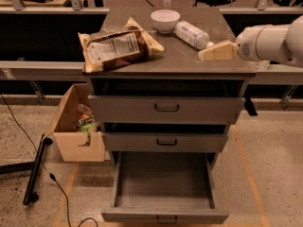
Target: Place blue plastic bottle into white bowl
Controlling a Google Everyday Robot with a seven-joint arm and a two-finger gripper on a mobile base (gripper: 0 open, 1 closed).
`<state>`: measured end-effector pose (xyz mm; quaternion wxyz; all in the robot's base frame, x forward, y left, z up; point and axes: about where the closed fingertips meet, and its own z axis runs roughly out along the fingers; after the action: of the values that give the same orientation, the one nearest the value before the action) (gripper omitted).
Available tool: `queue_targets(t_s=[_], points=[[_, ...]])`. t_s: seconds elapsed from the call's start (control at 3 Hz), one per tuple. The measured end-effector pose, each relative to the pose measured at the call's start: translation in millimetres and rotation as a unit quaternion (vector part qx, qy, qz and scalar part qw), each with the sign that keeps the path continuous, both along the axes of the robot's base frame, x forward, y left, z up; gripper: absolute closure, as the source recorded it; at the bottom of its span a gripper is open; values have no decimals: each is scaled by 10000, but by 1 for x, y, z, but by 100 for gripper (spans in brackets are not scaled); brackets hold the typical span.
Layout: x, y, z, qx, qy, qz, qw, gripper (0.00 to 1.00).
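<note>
White bowl (165,19), one, sits by the bench's (180,63) back edge, one bottle (191,34) lying just right, one bag (118,48) front-left, the gripper (203,56) near the right edge beside the bottle, grip unclear.

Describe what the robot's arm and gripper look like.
The gripper, at the right edge of the cabinet top, is a cream, wedge-shaped piece that narrows toward its tip. Behind it, the arm is a smooth, rounded white casing. No cables show.
</note>
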<state>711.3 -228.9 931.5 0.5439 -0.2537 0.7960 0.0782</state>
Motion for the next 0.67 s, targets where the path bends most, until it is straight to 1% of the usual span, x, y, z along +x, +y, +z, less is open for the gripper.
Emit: queue_targets(t_s=[0.33,0.67], points=[[35,-1,2,112,-234,41,9997,0],[73,1,-11,442,-246,-1,9987,0]])
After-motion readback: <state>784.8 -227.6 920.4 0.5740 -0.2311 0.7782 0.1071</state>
